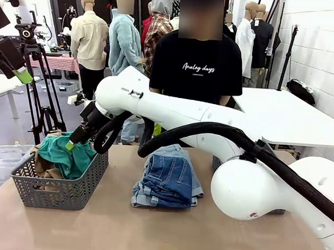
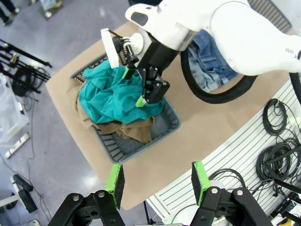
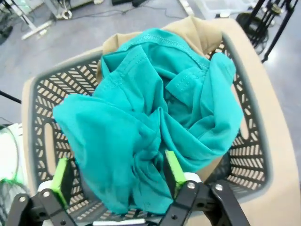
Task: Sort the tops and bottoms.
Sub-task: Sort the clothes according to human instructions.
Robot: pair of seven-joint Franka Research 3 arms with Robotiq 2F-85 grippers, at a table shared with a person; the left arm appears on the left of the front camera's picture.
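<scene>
The right gripper (image 3: 115, 162), fingers spread, straddles the teal-green shirt (image 3: 150, 117) heaped on the tan-beige shirt (image 3: 197, 30) in the grey basket (image 3: 254, 141); the left gripper (image 2: 156, 167) hovers high, jaws apart, empty. Denim shorts (image 1: 166, 179) lie stacked mid-table, 1 person (image 1: 196, 64) standing beyond.

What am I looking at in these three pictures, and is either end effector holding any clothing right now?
Two white robot arms share a table with a person standing opposite. The front picture looks across the table from between the arms; the other two come from a camera on each wrist, looking along its fingers. On the table stands a grey basket with a teal shirt over a tan shirt, and beside it a pile of denim shorts. The right end effector is over the basket, open, teal folds between its fingers. The left end effector hangs open above, holding nothing.
</scene>
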